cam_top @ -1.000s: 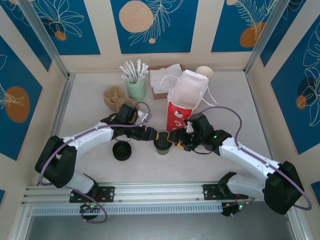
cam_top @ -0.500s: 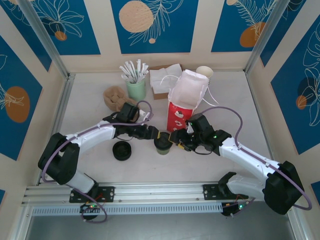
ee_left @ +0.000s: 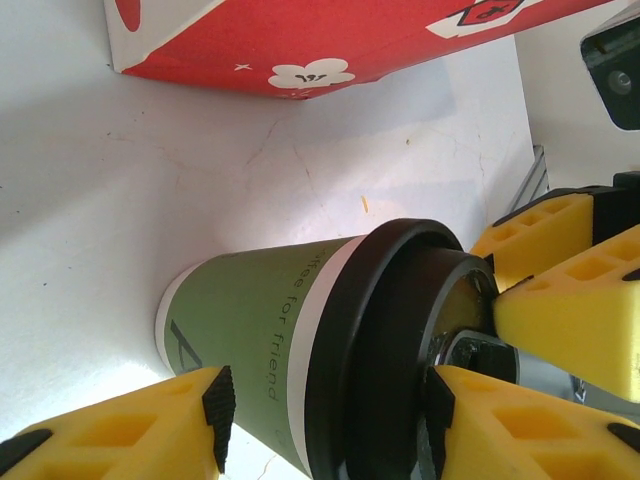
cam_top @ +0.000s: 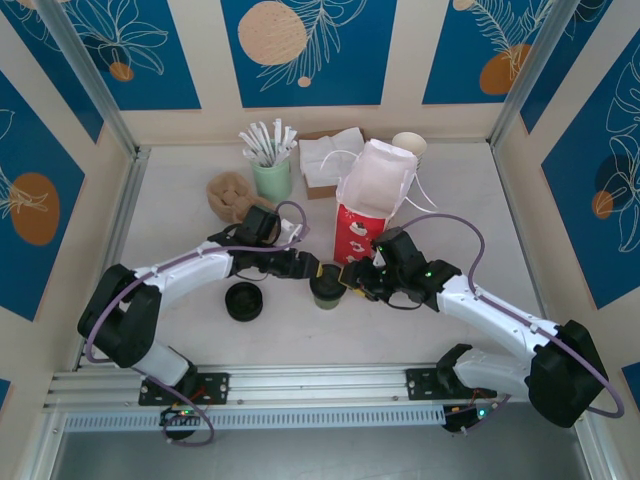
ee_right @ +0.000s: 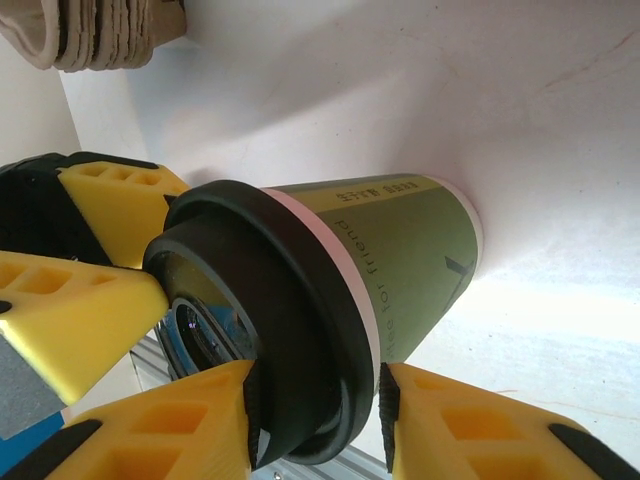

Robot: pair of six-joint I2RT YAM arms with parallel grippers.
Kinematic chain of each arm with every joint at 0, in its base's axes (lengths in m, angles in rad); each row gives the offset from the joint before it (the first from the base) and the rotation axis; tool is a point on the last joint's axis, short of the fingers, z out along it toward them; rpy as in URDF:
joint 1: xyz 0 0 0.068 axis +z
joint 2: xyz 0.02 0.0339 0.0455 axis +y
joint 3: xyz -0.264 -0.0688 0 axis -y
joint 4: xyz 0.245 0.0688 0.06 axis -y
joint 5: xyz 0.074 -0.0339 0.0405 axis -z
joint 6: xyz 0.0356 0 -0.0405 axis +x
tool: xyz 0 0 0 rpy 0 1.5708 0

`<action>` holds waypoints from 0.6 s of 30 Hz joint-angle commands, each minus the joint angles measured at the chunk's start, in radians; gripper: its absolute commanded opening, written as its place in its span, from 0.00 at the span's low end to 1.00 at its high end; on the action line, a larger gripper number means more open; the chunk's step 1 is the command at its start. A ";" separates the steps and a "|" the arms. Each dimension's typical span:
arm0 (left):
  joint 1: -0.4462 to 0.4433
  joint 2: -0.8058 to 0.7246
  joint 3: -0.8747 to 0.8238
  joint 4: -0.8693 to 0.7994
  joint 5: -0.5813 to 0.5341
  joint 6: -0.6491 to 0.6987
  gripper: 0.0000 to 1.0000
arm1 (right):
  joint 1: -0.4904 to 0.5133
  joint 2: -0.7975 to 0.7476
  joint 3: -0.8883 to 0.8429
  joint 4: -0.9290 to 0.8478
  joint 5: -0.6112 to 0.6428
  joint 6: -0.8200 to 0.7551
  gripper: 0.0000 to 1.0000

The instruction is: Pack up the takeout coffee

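Note:
The takeout coffee (cam_top: 325,290), an olive-green cup with a black lid, stands upright on the table just in front of the red-and-white bag (cam_top: 365,215). My left gripper (cam_top: 314,272) is at its left and my right gripper (cam_top: 350,283) at its right. In the left wrist view the cup (ee_left: 250,340) sits in the wide gap of the open left gripper (ee_left: 325,405). The bag (ee_left: 300,40) is behind, and the right fingers (ee_left: 560,320) are at the lid. In the right wrist view the right gripper (ee_right: 318,410) is part open around the lid rim of the cup (ee_right: 410,250).
A low stack of black lids (cam_top: 244,300) lies left of the cup. At the back are a green holder of white sticks (cam_top: 270,175), a napkin box (cam_top: 325,165), lidless cups (cam_top: 409,145) and brown sleeves (cam_top: 228,192). A metal rail (cam_top: 320,385) runs along the front.
The left arm has shifted slightly toward the back. The cup and both grippers stay in almost the same spot.

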 commanded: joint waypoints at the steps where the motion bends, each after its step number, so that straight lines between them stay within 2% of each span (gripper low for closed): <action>1: -0.009 0.033 -0.003 -0.012 -0.016 0.015 0.52 | 0.005 0.027 -0.013 -0.100 0.054 0.021 0.37; 18: -0.015 0.008 -0.193 0.111 -0.022 -0.045 0.47 | 0.031 0.039 -0.031 -0.087 0.075 0.008 0.36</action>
